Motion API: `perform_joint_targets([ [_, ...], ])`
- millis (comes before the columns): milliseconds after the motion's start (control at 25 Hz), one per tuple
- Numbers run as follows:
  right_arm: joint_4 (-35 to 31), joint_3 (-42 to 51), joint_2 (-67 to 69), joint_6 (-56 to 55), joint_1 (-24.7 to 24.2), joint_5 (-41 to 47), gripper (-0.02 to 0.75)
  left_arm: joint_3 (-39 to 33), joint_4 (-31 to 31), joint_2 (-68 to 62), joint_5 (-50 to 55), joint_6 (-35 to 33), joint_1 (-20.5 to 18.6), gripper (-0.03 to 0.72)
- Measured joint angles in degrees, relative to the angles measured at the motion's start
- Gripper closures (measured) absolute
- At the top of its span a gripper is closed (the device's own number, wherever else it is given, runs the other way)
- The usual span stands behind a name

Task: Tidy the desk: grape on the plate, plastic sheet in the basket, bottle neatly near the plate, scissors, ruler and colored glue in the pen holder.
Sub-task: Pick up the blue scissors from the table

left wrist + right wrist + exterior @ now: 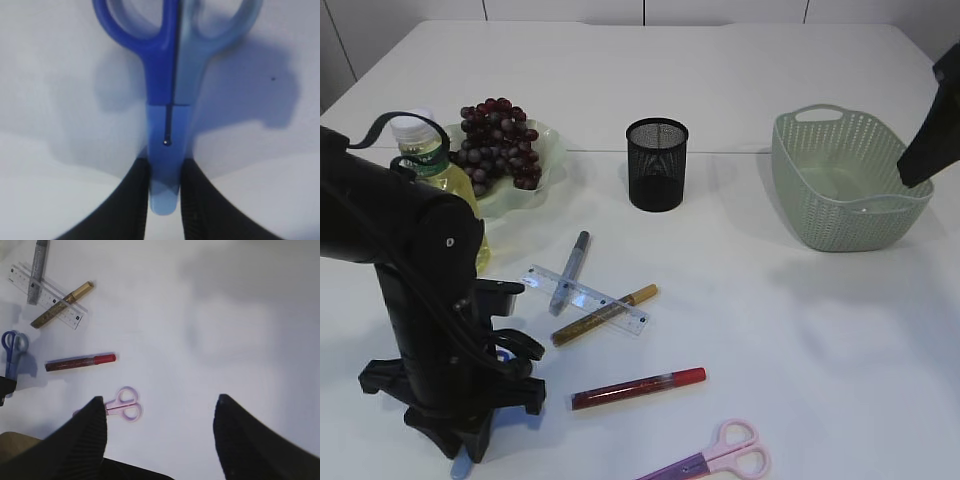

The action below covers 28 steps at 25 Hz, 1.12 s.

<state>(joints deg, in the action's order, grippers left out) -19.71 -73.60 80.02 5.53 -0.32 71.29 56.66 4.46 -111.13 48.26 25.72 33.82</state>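
Holding grapes [498, 140], the plate [545, 150] — pen holder [657, 165], basket [845, 180] bare.

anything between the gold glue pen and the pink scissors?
Yes: the red glue pen lies on the table between the gold glue pen and the pink scissors, touching neither. Clear in the exterior view, and the right wrist view too.

Exterior looks down slantwise across the table [800, 330]; my left wrist stares close, my right from high; all share the blue scissors [172, 75].
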Motion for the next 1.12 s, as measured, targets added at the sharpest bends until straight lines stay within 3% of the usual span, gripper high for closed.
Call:
perform_joint_targets([
  [1120,-0.2,0.0,0.0,0.0,0.0,0.0,0.216,-0.3,0.0,2.0,0.3,-0.6,0.0,0.547],
])
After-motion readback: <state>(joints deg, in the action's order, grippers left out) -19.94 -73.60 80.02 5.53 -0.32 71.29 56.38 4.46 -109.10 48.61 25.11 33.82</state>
